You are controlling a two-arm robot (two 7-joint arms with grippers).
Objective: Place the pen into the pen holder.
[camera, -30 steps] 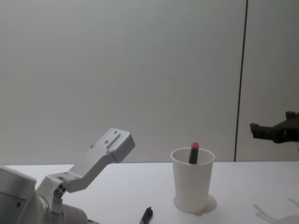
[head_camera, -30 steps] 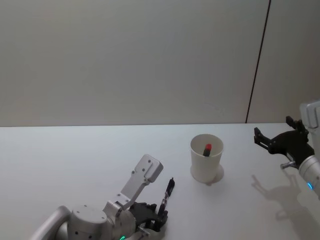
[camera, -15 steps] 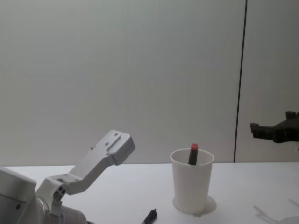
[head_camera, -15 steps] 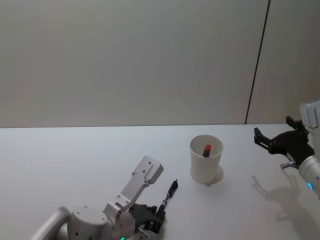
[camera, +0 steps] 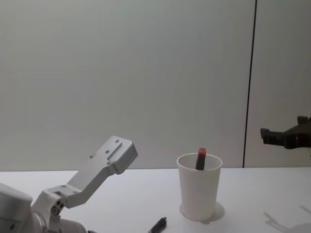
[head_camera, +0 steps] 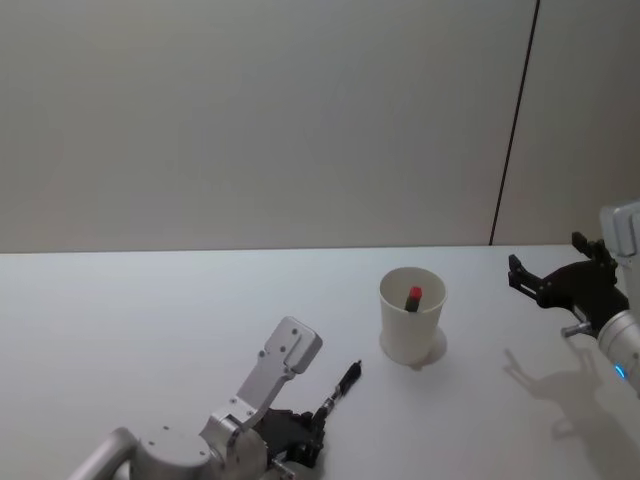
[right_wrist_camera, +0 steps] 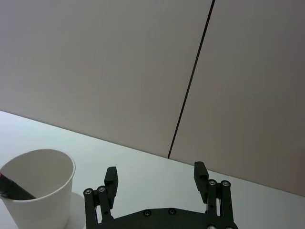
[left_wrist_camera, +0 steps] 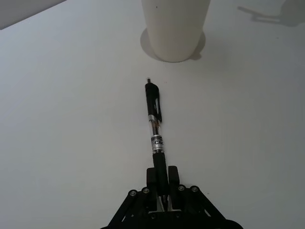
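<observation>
Your left gripper is clamping the pen by its end, with the pen holder just ahead of the tip. Next you're lifting and tipping it in. Your right gripper is idling beyond the holder, fingers spread.

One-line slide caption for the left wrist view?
Left gripper shut on a black pen, pointing it at the white cup.

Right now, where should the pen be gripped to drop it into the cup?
Grip the pen at the end opposite its clip, from the robot's side, as the left gripper does: the clip end points free toward the pen holder.
</observation>
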